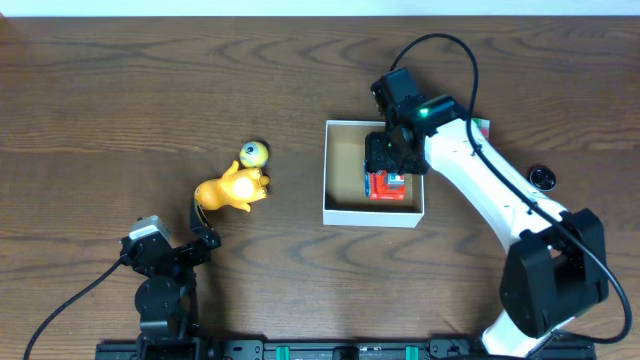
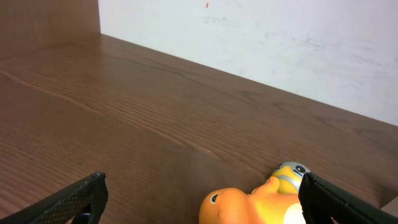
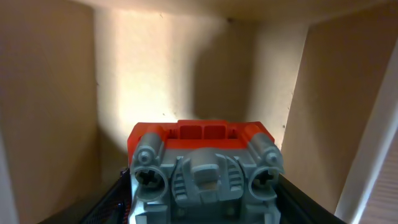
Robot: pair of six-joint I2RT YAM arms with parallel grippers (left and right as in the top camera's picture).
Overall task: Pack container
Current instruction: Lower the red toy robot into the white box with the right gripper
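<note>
The small square white cardboard box (image 1: pixel 372 218) (brown inside) sits centre-right in the overhead view. Within it the right gripper (image 1: pixel 386 165) clamps a red-and-grey plastic toy (image 3: pixel 204 167). Lower left, the left gripper (image 1: pixel 200 228) gapes beside an orange figurine (image 1: pixel 232 188).

No legible text, labels or numbers anywhere.

Tally: one white cardboard container (image 1: pixel 373 217). Toys, four: one red-and-grey block toy (image 1: pixel 385 186), one orange figure (image 1: pixel 232 190), one yellow eyeball (image 1: pixel 254 153), one partly hidden multicoloured cube. One small black round item (image 1: pixel 543 178). Pincers, two: left pincer (image 1: pixel 203 226), right pincer (image 1: pixel 390 160).
</note>
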